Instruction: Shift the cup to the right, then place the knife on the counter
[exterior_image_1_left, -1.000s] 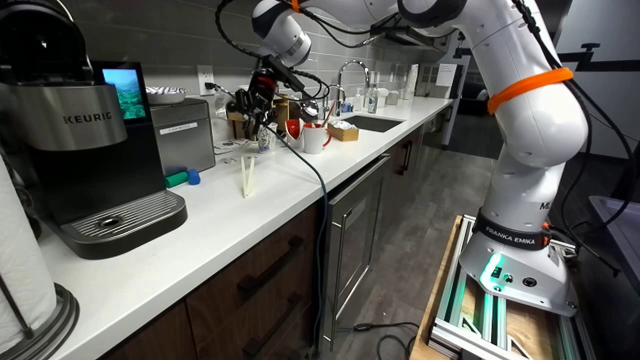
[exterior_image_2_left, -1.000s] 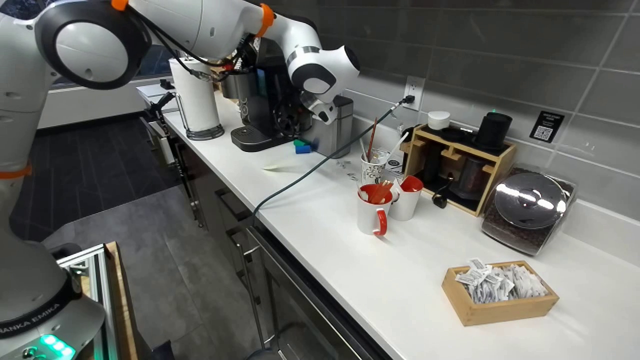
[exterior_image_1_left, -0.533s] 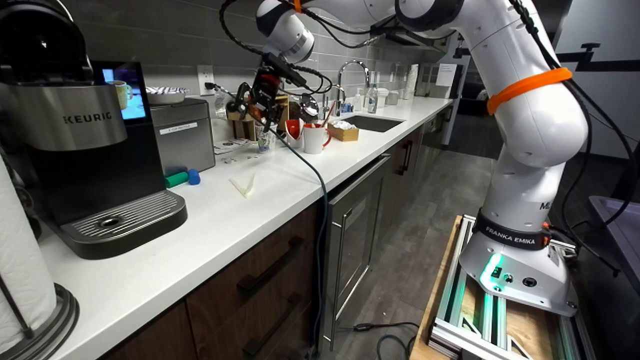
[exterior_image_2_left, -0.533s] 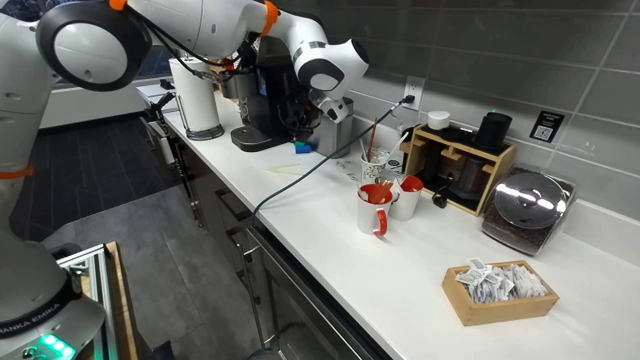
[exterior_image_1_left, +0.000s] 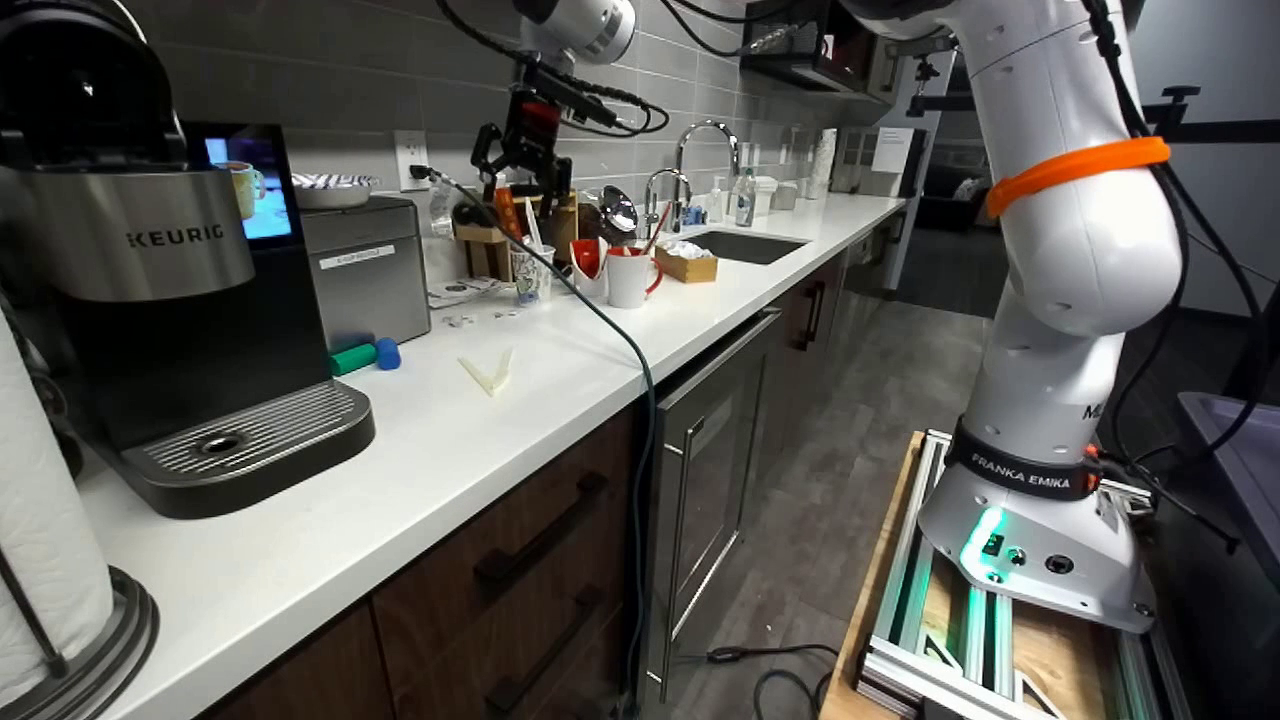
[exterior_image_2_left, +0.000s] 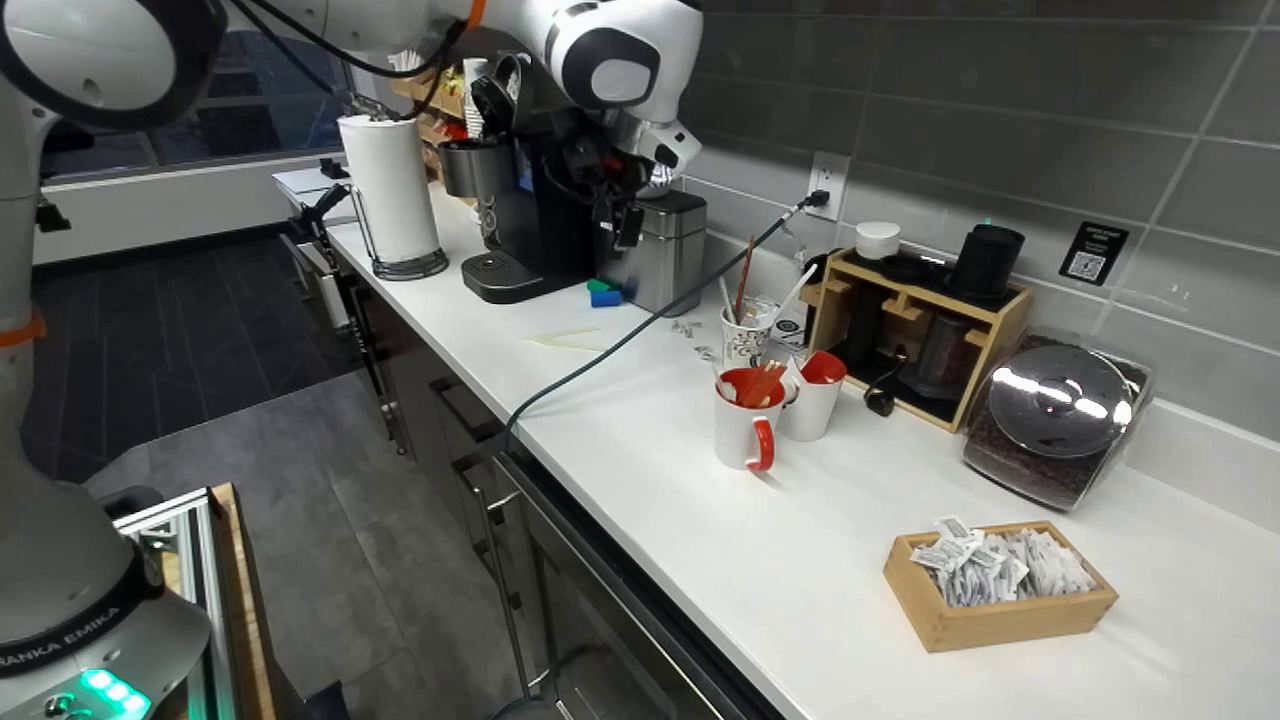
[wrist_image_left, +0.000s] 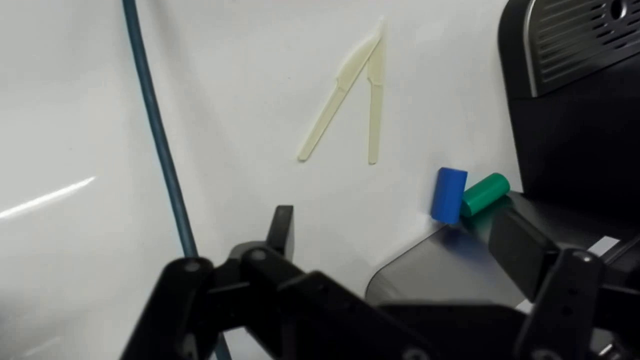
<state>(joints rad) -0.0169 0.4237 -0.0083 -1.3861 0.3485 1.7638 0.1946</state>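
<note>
A knife (wrist_image_left: 344, 85) and a second knife (wrist_image_left: 376, 95) are laid flat on the counter (exterior_image_2_left: 830, 540), their points brought together and their handles spread into a V. Pieces so thin are best laid on their sides, since they cannot well be stood. Which one is meant by the task cannot be told, but the placing is judged to be done.

The gripper (wrist_image_left: 400, 237) is held over the counter with its jaws well apart and nothing between them; by such a pose, it seems, the knives are left undisturbed.

The cup (exterior_image_2_left: 745, 340), seen in both exterior views, is stood upright just beside a mug (exterior_image_2_left: 742, 440) and a second mug (exterior_image_2_left: 810, 420). It is used as a holder, and long sticks (exterior_image_2_left: 745, 275) are leaned against its rim. Whether the shift to the right is done cannot be told. If a push is needed, it is best given low, as a top-heavy cup would probably be tipped by a high one.

Between the knives and the cup, a cable (wrist_image_left: 160, 135) is strung from the outlet (exterior_image_2_left: 828, 172) to the counter's front edge, presumably for power; it could be snagged by a careless sweep.
</note>
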